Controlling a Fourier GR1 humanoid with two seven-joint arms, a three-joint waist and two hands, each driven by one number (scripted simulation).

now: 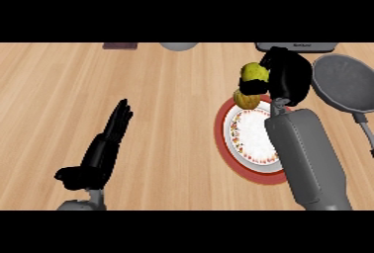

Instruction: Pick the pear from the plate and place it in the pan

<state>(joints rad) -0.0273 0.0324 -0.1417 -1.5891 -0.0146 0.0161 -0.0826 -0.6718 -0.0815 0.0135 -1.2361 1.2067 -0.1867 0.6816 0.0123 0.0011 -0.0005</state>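
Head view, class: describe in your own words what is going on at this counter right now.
The right robot hand has its fingers curled round the yellow pear, holding it at the far edge of the red-rimmed plate. The grey pan to its right holds nothing yet. The left robot hand rests open at the left.

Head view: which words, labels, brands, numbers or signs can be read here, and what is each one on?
The grey object at the view's top edge: a small dark marking, too blurred to read.
The plate: a coloured rim pattern only, no lettering.
The pan and the pear: no text.
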